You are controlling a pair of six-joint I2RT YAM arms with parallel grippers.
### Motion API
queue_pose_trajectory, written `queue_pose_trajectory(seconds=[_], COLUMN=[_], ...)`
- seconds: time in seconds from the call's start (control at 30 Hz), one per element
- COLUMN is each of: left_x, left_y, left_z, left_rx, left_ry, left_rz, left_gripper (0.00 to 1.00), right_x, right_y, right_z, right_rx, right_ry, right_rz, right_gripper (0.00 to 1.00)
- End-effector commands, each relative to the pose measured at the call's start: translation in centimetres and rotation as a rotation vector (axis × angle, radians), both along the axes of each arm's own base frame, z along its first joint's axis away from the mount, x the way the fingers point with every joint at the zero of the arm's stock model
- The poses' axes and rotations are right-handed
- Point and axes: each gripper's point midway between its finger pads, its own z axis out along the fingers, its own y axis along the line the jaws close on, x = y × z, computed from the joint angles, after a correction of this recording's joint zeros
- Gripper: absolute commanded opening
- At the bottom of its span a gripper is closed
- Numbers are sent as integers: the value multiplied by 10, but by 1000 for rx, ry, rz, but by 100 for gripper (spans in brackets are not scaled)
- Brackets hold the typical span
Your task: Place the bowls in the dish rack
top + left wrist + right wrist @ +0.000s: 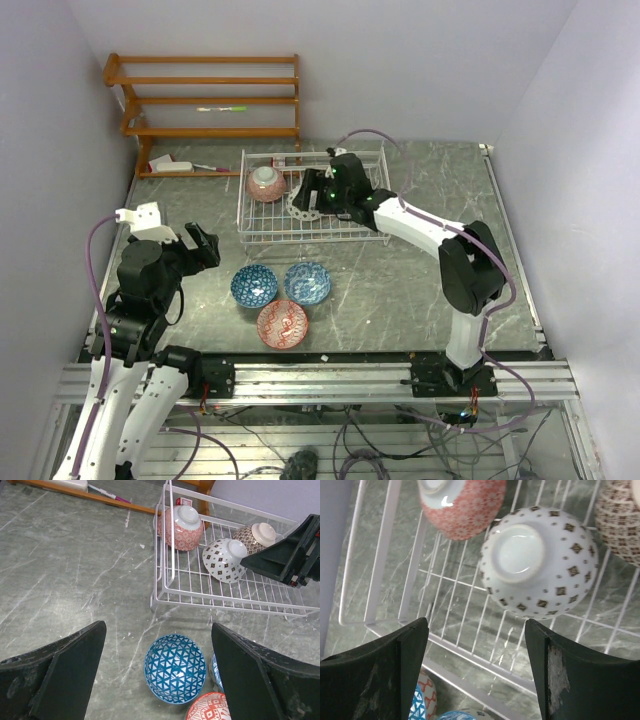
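Desk (400, 290): grey marbled, pale walls (420, 60) around; wooden shelf (210, 100) at 11 o'clock.
Left hand (200, 245): spread, empty, at 8 o'clock.
Loose bowls: left blue bowl (254, 285), right blue bowl (307, 282), red bowl (283, 324), mouths up, mid-desk.
Dish rack (300, 238): at 12 o'clock, long axis 9 to 3.
Racked bowls: pink-red bowl (462, 510), black-and-white bowl (540, 562), tan bowl (620, 525), foot rings showing.
Right hand (475, 625): spread, empty, over the rack.
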Motion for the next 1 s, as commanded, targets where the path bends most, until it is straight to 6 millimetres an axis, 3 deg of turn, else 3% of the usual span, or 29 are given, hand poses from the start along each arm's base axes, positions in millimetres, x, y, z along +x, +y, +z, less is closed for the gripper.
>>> queue_pose_trajectory(seconds=[0.0, 0.27, 0.43, 0.63, 0.7, 0.97], left_x=[0, 1, 1, 1, 1, 1], left_y=[4, 3, 3, 2, 2, 2], left_z=[0, -1, -1, -1, -1, 0], left_rx=[-2, -1, -1, -1, -1, -2], left_ry=[-4, 3, 4, 4, 3, -1], left_rz=[21, 13, 13, 10, 9, 10], left_gripper=[98, 98, 98, 98, 97, 98], right_x=[-10, -9, 5, 13, 19, 44], right_y=[-6, 6, 10, 11, 8, 7], right_z=[2, -11, -19, -22, -37, -47], right_rx=[-135, -108, -132, -140, -174, -215], right_ry=[-24, -6, -18, -28, -20, -99], right_rz=[6, 27, 16, -10, -28, -72], right_gripper=[76, 67, 37, 35, 35, 34])
